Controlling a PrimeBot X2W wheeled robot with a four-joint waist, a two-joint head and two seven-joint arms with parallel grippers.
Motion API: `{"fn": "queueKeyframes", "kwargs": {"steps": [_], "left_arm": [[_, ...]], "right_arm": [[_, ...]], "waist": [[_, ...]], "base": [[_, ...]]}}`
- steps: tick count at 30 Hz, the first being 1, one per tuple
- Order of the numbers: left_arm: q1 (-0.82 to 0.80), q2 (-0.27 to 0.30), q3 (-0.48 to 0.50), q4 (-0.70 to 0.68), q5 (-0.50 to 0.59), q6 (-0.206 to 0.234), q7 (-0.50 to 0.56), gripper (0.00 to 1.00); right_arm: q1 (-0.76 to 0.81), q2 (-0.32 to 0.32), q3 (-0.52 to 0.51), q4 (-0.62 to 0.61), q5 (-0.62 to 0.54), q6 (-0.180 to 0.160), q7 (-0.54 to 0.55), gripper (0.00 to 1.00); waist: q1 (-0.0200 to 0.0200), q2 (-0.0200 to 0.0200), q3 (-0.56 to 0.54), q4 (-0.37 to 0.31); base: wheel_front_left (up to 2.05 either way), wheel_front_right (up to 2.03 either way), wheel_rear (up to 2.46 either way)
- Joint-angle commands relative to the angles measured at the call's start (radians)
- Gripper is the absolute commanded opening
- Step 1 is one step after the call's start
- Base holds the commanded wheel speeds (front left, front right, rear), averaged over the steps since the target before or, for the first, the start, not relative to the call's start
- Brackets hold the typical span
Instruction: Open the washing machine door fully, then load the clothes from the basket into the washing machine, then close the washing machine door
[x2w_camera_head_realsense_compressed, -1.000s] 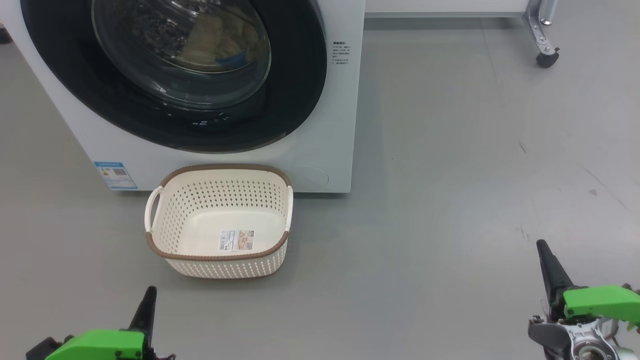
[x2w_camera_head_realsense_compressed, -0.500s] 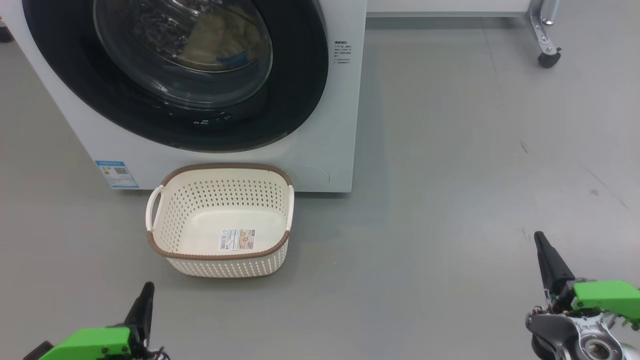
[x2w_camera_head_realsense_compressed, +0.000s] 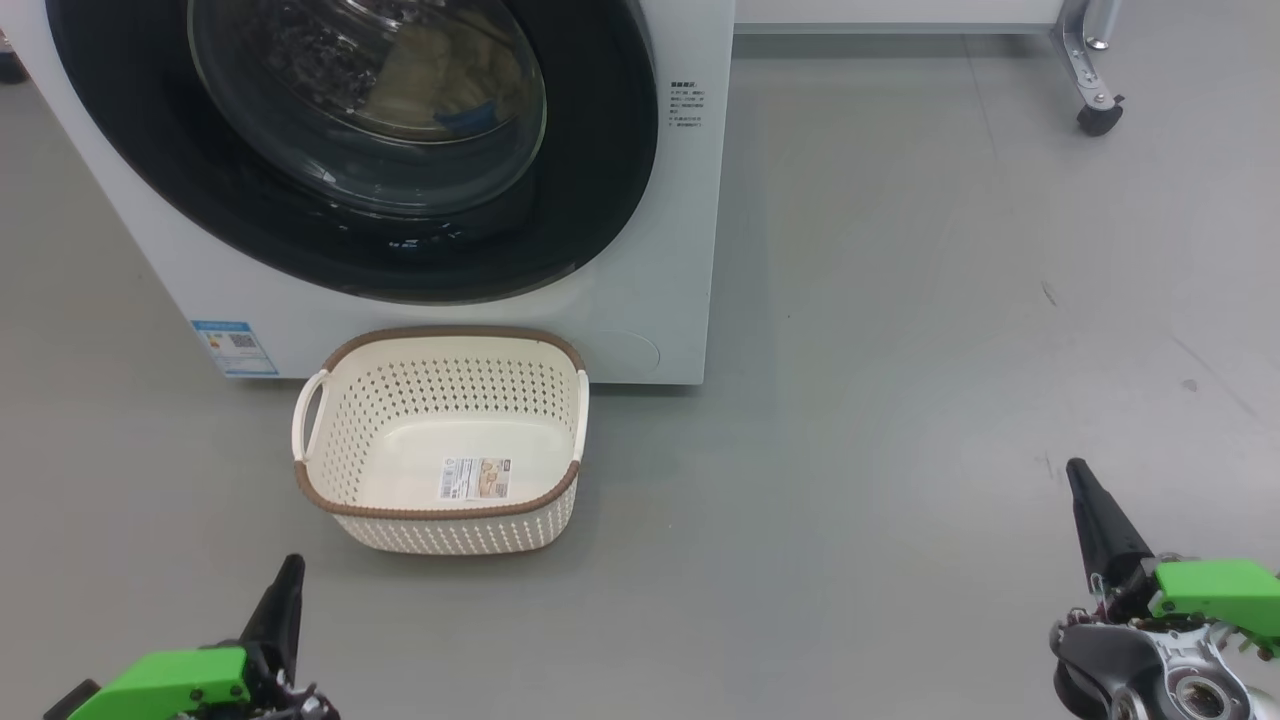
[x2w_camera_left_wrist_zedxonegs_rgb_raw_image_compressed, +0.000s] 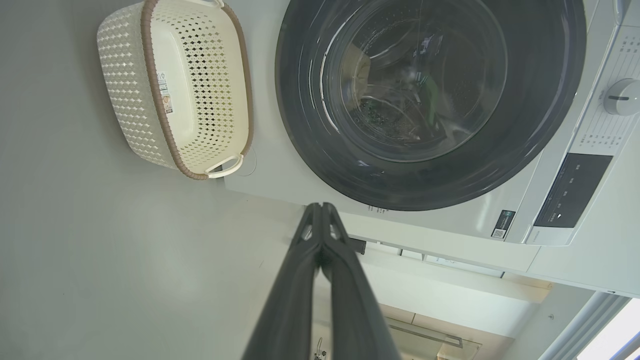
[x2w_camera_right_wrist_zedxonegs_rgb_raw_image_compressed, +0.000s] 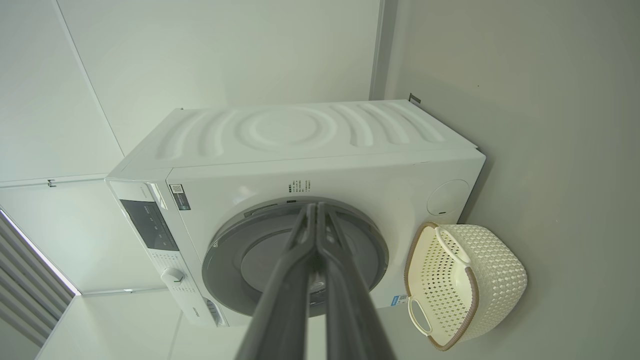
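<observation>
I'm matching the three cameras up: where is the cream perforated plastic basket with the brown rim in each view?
Head view: cream perforated basket, lower left of centre.
Left wrist view: basket, upper left.
Right wrist view: basket, lower right.
Shared landmark: the round black-rimmed washing machine door.

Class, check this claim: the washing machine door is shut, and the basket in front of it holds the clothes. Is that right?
No: the basket is empty; the head view shows the clothes behind the shut washing machine door.
</observation>
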Motion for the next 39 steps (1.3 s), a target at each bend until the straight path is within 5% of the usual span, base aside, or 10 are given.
{"fn": "queueKeyframes", "kwargs": {"steps": [1,39], "left_arm": [[-0.048,0.010,0.037,-0.036,-0.001,-0.001,0.006,0.00],[-0.048,0.006,0.044,-0.035,0.005,-0.001,0.012,0.00]], "right_arm": [[-0.058,-0.022,0.016,-0.039,0.007,-0.003,0.005,0.00],[-0.058,-0.022,0.016,-0.039,0.008,-0.003,0.005,0.00]], "waist": [[0.0000,0.0000,0.000,0.000],[0.0000,0.0000,0.000,0.000]], "base": [[0.00,0.00,0.00],[0.00,0.00,0.00]]}}
